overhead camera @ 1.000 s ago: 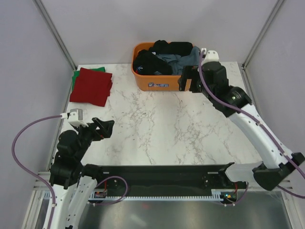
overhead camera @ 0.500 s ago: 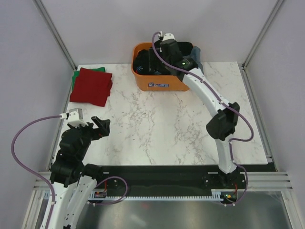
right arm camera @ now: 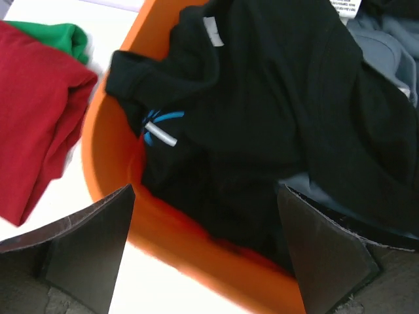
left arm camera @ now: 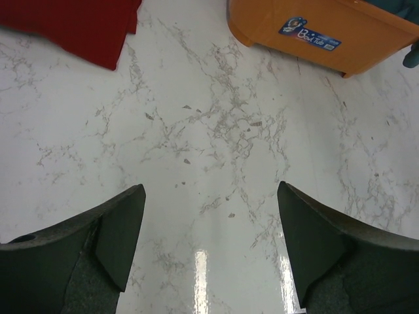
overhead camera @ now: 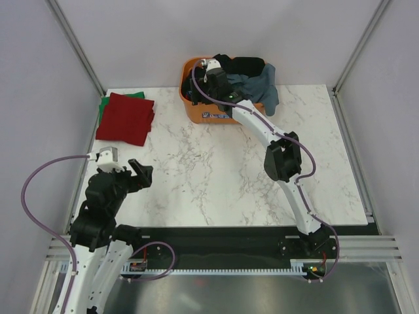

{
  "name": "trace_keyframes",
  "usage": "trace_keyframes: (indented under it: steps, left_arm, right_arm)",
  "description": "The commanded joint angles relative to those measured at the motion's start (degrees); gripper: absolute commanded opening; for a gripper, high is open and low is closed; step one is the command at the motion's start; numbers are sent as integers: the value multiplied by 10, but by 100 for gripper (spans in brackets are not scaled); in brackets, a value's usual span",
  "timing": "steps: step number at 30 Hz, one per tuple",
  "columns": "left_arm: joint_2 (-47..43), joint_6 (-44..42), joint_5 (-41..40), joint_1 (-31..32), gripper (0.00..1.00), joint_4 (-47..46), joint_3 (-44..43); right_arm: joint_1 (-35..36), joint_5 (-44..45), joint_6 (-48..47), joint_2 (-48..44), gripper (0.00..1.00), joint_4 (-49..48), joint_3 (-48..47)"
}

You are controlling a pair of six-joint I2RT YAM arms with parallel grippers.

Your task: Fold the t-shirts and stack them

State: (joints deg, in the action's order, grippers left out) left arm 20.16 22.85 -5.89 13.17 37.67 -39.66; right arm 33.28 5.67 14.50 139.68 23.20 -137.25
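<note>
you are at the pick step: fetching the next shirt out of the orange basket [right arm camera: 108,154]. your right gripper [right arm camera: 204,196] hangs over the basket's left end with its fingers spread wide and nothing between them. directly beneath the gap lies the black t-shirt [right arm camera: 262,98], crumpled. its light-blue mark [right arm camera: 162,122] sits just ahead of your left-hand finger. the grey-blue t-shirt [right arm camera: 386,46] lies ahead and to the right, partly under the black one. from the wrist view it looks as if the fingertips are just above the cloth, though contact is hard to judge.

outside the basket wall, off to the gripper's left, the dark red t-shirt [right arm camera: 33,111] rests folded on the green t-shirt [right arm camera: 55,33], so two appear done.

the left gripper [left arm camera: 209,196] is spread too, empty, with only bare marble table [left arm camera: 216,118] beneath and ahead of it.

next, you likely need to drop straight down into the black cloth, pinch one thick bunch clear of the grey-blue fabric, and lift high enough to clear the rim before bringing it to the open marble.
</note>
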Motion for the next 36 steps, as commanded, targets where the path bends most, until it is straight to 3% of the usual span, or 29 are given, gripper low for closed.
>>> trace_keyframes:
  steps: [1,9,12,13,14,15,17,21,31,36]
  left_arm:
    - [7,-4,8,-8,88,-4,-16]
    - [-2,-4,18,-33,87,-6,-16]
    - [0,-4,20,-35,87,-5,-15]
    - [-1,-4,21,-35,87,-7,-15]
    - [-1,-4,21,-35,87,-7,-14]
    - [0,-5,25,-35,87,-8,-14]
    - [0,-4,23,-35,86,-8,-13]
    - [1,-4,21,-37,86,-7,-13]
    - [5,-4,19,-39,85,-7,-13]
    - [10,-4,20,-39,85,-7,-14]
  right_arm:
    - [-7,8,-16,38,98,-61,-32]
    - [-9,27,-15,96,97,-116,-62]
    - [-11,34,-14,98,73,-138,-54]
    - [-10,35,-11,96,54,-145,-51]
    - [-9,27,-11,94,47,-157,-50]
    - [-9,22,-11,90,26,-163,-49]
    - [-9,17,-18,79,0,-173,-42]
    - [-8,18,-18,4,0,-208,2]
    - [13,12,-36,-227,0,-228,-40]
    - [23,-5,-11,-351,0,-227,57]
